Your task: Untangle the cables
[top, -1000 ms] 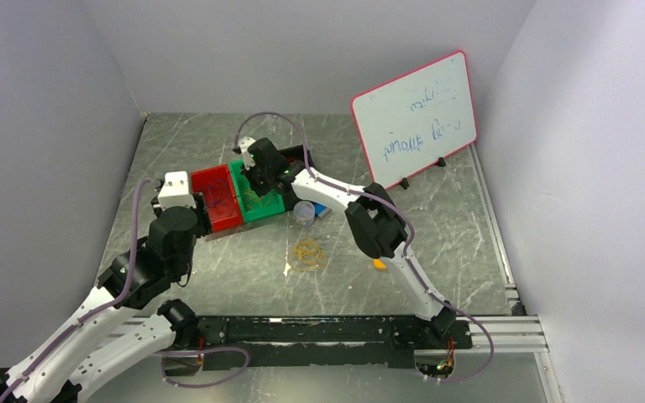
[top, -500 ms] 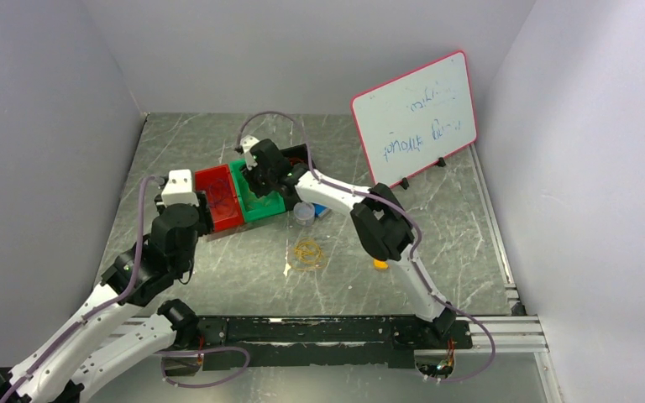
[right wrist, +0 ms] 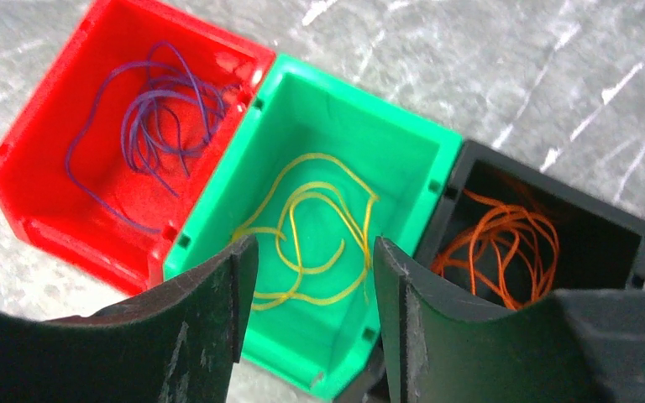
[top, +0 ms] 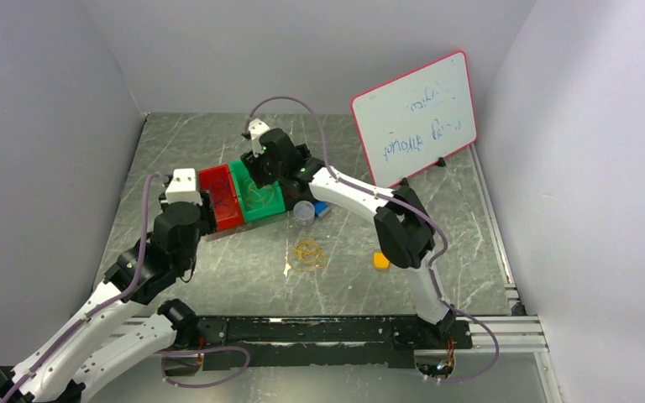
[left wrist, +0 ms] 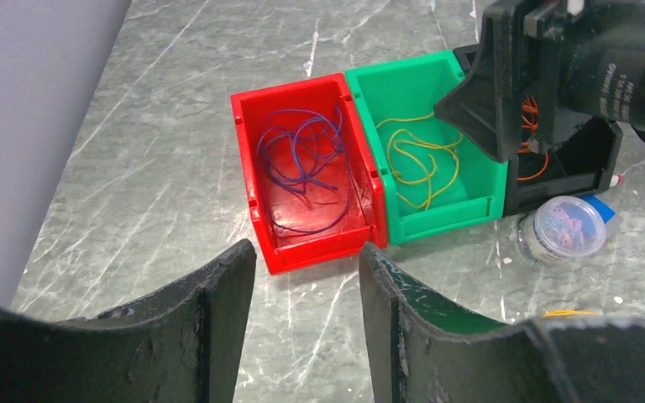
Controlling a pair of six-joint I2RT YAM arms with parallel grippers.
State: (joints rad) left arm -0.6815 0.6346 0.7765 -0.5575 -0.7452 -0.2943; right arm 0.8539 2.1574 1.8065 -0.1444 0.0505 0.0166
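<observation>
Three bins stand side by side. The red bin (right wrist: 50, 243) holds a dark purple cable (right wrist: 151, 109), the green bin (right wrist: 369, 143) a yellow cable (right wrist: 319, 201), and the black bin (right wrist: 613, 252) an orange cable (right wrist: 504, 239). My right gripper (right wrist: 315, 252) hovers open over the green bin, nothing between its fingers. My left gripper (left wrist: 306, 252) stands open and empty above the table, just in front of the red bin (left wrist: 319, 243). Another loose yellow-orange cable loop (top: 308, 252) lies on the table nearer the arms.
A small clear round tub (left wrist: 564, 227) of coloured bits sits in front of the black bin, with a blue piece (top: 323, 210) beside it. A small orange object (top: 380, 260) lies by the right arm. A whiteboard (top: 416, 117) leans at the back right. Walls enclose three sides.
My right gripper has opened and pulled up and back from the green bin, where the yellow cable now lies free. The left arm has barely shifted.
</observation>
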